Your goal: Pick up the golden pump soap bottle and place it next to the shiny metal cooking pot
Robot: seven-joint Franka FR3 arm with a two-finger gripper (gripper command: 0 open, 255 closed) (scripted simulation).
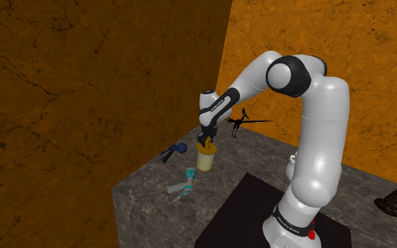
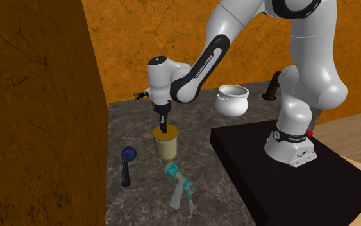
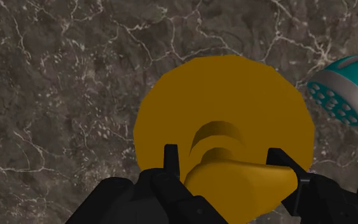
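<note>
Shoulder view: soap bottle [image 1: 205, 160] cream body, golden pump top.

Upright gold-capped bottle [image 2: 166, 147], white pot [image 2: 231, 103] apart

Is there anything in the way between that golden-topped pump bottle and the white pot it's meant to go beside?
Nothing visible does. Bare grey marbled counter lies between the golden-topped cream pump bottle and the round white pot; the blue-headed dark brush and the teal-and-white sprayer lie on the bottle's other side.
</note>
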